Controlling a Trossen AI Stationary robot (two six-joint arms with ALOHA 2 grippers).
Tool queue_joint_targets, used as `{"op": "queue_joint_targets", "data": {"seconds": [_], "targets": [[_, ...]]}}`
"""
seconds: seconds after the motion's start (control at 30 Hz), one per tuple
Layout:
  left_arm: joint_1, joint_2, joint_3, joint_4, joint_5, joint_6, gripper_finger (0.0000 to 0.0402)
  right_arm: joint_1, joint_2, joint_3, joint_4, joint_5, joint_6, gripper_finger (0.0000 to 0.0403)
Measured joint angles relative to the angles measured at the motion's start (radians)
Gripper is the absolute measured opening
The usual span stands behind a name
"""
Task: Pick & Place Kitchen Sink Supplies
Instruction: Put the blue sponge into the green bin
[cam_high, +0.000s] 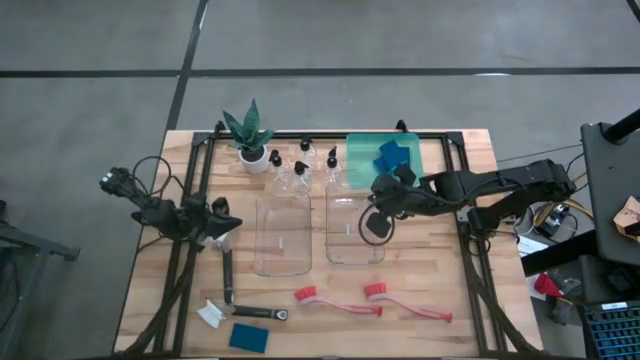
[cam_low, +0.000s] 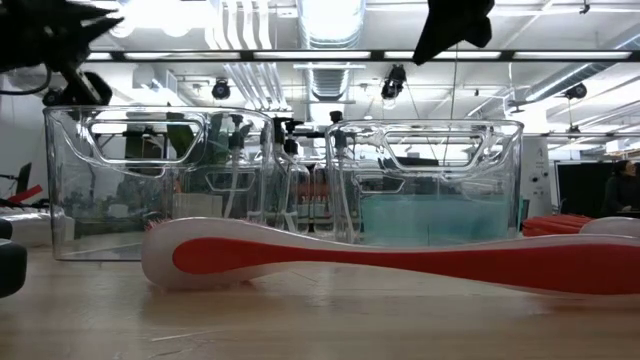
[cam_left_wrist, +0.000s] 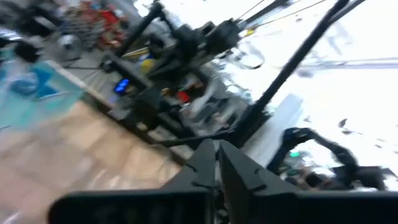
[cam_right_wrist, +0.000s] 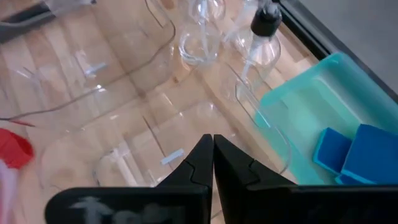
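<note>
In the high view my right gripper (cam_high: 382, 200) hovers shut over the far part of the right clear bin (cam_high: 355, 232), holding nothing. Its wrist view shows the shut fingers (cam_right_wrist: 212, 149) above that bin, with a clear black-topped bottle (cam_right_wrist: 264, 37) beyond. My left gripper (cam_high: 233, 224) is shut and holds nothing, left of the left bin (cam_high: 282, 235); its fingers (cam_left_wrist: 216, 152) point across the table. Two red brushes (cam_high: 335, 300) (cam_high: 405, 300), two black-handled brushes (cam_high: 228, 278) (cam_high: 262, 313) and a blue sponge (cam_high: 248, 337) lie flat near the table's near edge. More blue sponges (cam_high: 398, 157) lie in the green tray (cam_high: 360, 150).
Several clear bottles (cam_high: 300, 165) stand at the far side between the potted plant (cam_high: 250, 135) and the tray. A black frame (cam_high: 200, 150) runs around the table edges. In the low view a red brush (cam_low: 400, 262) lies in front of both bins (cam_low: 160, 180) (cam_low: 425, 180).
</note>
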Motion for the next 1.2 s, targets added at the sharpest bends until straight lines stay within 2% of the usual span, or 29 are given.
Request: {"op": "queue_joint_targets", "data": {"seconds": [0.13,0.27,0.4,0.57,0.73,0.9,1.2], "targets": [[0.000,0.035,0.000,0.128,0.064,0.021,0.0094,-0.002,0.000,-0.033,0.010,0.002,0.006,0.0008],[0.000,0.070,0.000,0.180,0.070,0.006,0.0181,-0.002,0.000,-0.059,0.020,0.002,0.006,0.0008],[-0.018,0.131,0.008,0.235,0.124,0.010,0.0223,-0.001,-0.001,-0.076,0.027,0.002,0.006,0.0008],[-0.066,0.276,0.130,0.200,0.123,0.080,0.0226,-0.001,-0.001,-0.097,0.027,0.002,0.014,0.0008],[-0.126,0.497,0.325,-0.050,0.079,0.085,0.0219,-0.001,-0.002,-0.115,0.028,0.002,0.031,0.0008],[-0.178,0.738,0.544,-0.350,0.049,-0.064,0.0214,-0.002,-0.002,-0.120,0.031,0.002,0.031,0.0008],[-0.302,1.114,0.908,-0.727,0.090,-0.291,0.0213,-0.002,-0.004,-0.120,0.033,0.002,0.019,0.0008]]}}
